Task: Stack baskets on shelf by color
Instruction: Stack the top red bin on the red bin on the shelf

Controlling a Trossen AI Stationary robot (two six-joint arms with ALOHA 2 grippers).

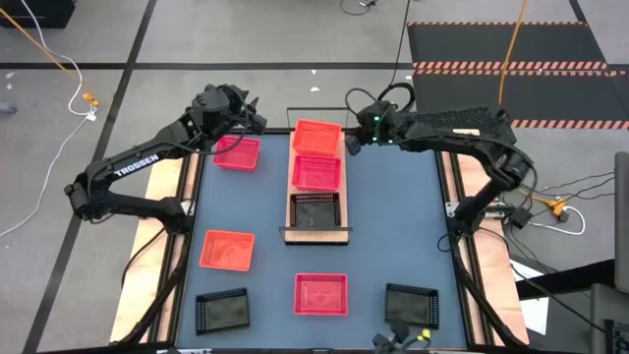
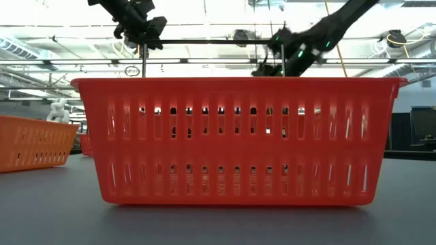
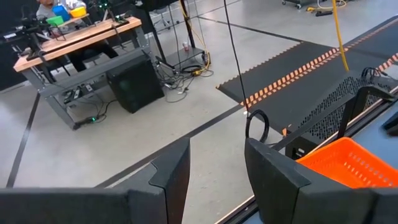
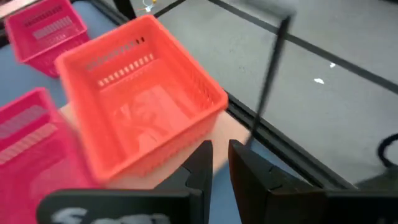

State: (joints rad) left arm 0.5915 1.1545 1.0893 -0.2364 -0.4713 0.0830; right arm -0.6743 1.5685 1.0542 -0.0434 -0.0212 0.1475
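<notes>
The right gripper (image 4: pixel 221 163) hovers just right of the orange basket (image 1: pixel 317 137) on the shelf's (image 1: pixel 316 232) far end, jaws narrowly parted, grasping nothing. The left gripper (image 3: pixel 214 171), jaws released and empty, is above the far-left pink basket (image 1: pixel 237 153). The shelf's long axis runs near-to-far. The low view is mostly blocked by a near red basket (image 2: pixel 237 139).

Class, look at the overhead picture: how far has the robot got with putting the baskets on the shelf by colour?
Done: the shelf carries an orange basket, a pink-red basket and a black basket in a row. In hand: nothing visibly; the right tool sits beside the orange basket's edge and the left tool hovers near a loose pink-red basket. Left: five baskets on the table.
</notes>
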